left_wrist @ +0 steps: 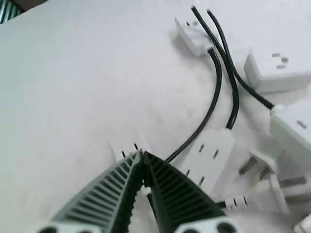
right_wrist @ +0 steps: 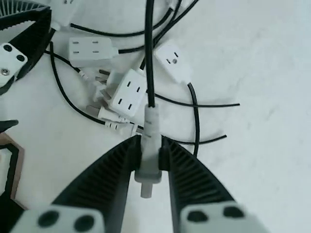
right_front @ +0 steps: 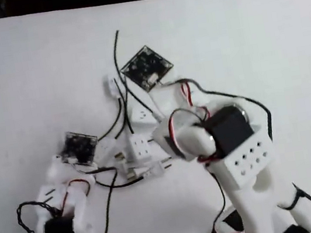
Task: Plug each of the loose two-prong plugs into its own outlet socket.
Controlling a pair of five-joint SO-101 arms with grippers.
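Table: white table (right_front: 23, 66), with a tangle of white sockets and black cords at its middle, between the two arms.
Left gripper (left_wrist: 142, 156): at the near-left side of the tangle, over white outlets and black cords. The ribbed fingers are pressed tip to tip with nothing between them.
Right gripper (right_wrist: 149, 141): clenched on a white plug (right_wrist: 147, 165), both fingers flat against its sides.
White plug: held above the table, clear of every socket. Its black cord (right_wrist: 148, 48) leaves the far end and runs across the tangle. The prongs cannot be made out.
Outlet block (left_wrist: 210, 156): oblong, on its own cord, just right of the left fingertips. Its slots face up and are unfilled.
Outlet tap (right_wrist: 127, 92): squarish, lying just beyond the gripped plug and under its cord. Both slot pairs are open.
Single socket (right_wrist: 172, 60): near the tap but apart from it, face up, nothing in it.
Loose plug (right_front: 158, 170): flat on the table at the near edge of the tangle, prongs bare, in no socket.
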